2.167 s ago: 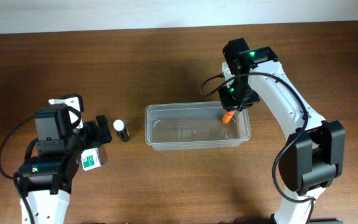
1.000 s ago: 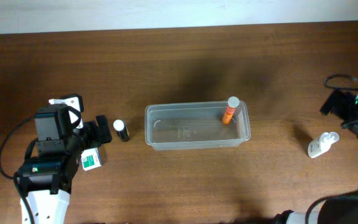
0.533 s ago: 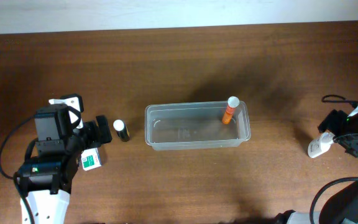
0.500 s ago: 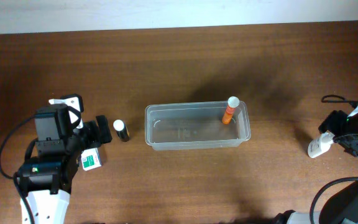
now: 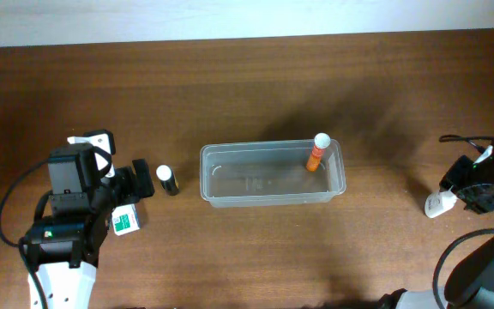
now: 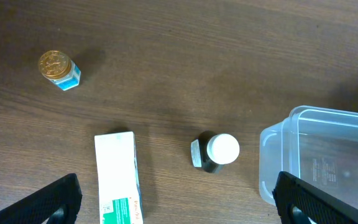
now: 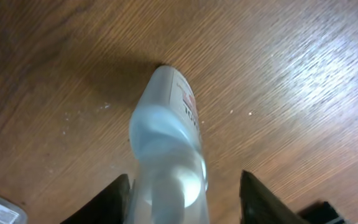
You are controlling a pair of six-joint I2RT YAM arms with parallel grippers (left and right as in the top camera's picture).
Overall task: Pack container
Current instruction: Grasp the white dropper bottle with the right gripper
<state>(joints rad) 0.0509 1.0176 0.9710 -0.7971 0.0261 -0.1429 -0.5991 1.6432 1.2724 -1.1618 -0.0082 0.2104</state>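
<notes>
The container (image 5: 272, 174) sits in the middle of the brown wooden table (image 5: 230, 86). It is a clear plastic tub, long and shallow, with round corners and a rim. You can see the wood grain through it.

A thin orange bottle (image 5: 315, 156) with a round white cap is inside the container, at the 3 o'clock end. It leans against the wall there.

At 9 o'clock from the container, just beside it, a small dark bottle (image 5: 169, 179) with a white cap stands up. Farther toward 9 o'clock lies a flat white and green box (image 6: 118, 179). The left wrist view also shows a little round jar (image 6: 59, 67) with a shiny gold lid, well apart from the box.

The left gripper (image 6: 176, 180) hangs above the box and the dark bottle. It is spread wide and holds nothing.

Far out at 3 o'clock, well apart from the container, a smooth white plastic bottle (image 7: 166, 140) stands upright on the table. The right gripper (image 7: 185, 179) is spread apart with one black finger on each side of this bottle. One finger (image 7: 110, 200) is very close to it. The other side shows a gap.
</notes>
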